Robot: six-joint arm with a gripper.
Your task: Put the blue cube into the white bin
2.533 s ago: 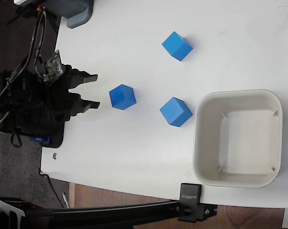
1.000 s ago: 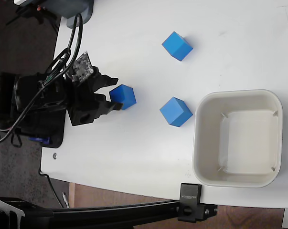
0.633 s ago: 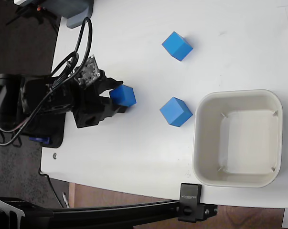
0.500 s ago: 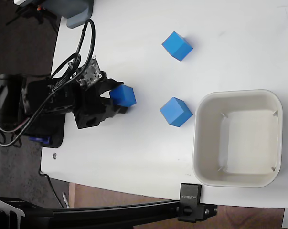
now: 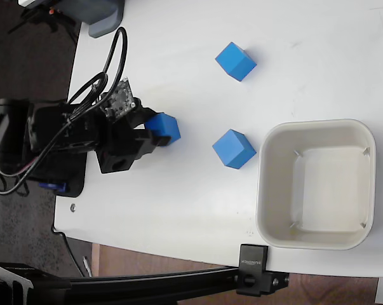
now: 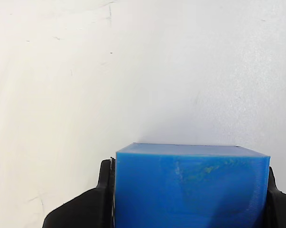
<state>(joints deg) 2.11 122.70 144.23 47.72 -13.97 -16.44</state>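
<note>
Three blue cubes lie on the white table in the fixed view. The leftmost blue cube (image 5: 167, 127) sits between the black fingers of my gripper (image 5: 157, 131), which reaches in from the left. In the wrist view this cube (image 6: 190, 185) fills the lower frame, and the fingers (image 6: 104, 190) press against both of its sides, so the gripper is shut on it. The cube rests on the table. The white bin (image 5: 262, 184) stands empty at the right, well away from the gripper.
A second blue cube (image 5: 234, 149) lies between the gripper and the bin, and a third (image 5: 235, 61) sits farther up. A black clamp (image 5: 255, 277) grips the table's lower edge. A grey base (image 5: 102, 16) stands at top left. The arm's cables loop above the gripper.
The gripper advanced to the right until its fingers straddled the leftmost cube, then the fingers drew in against its sides. The other cubes and the bin did not move.
</note>
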